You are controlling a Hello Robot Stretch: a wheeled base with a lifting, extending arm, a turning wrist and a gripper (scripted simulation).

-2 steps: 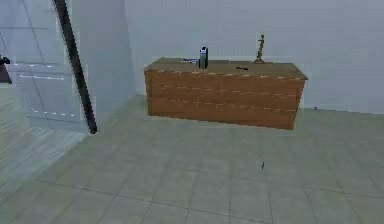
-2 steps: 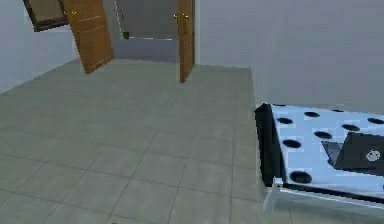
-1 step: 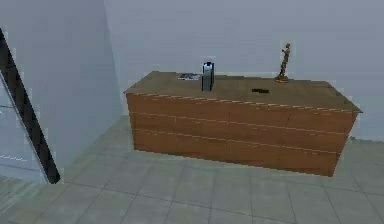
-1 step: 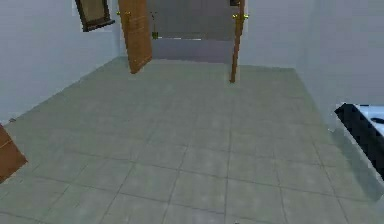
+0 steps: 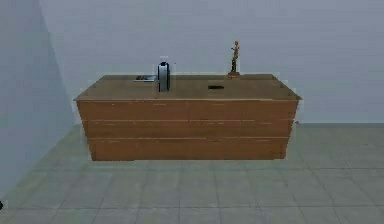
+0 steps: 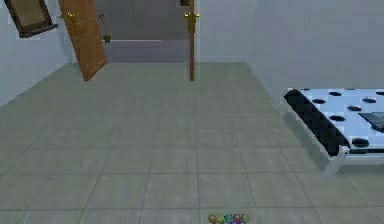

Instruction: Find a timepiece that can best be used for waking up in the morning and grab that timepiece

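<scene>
Facing dresser (image 5: 186, 125); a round grey item (image 5: 163, 76), possibly the clock, stands on top. Approach and grab remain. I cannot tell the end effector's state.

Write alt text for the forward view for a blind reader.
A wide brown wooden dresser with three drawer rows stands against a pale wall on a grey tiled floor. On its top are a small round silver-blue object, perhaps a clock, left of middle, a flat dark item near the middle, and a slim golden statuette farther right.
</scene>
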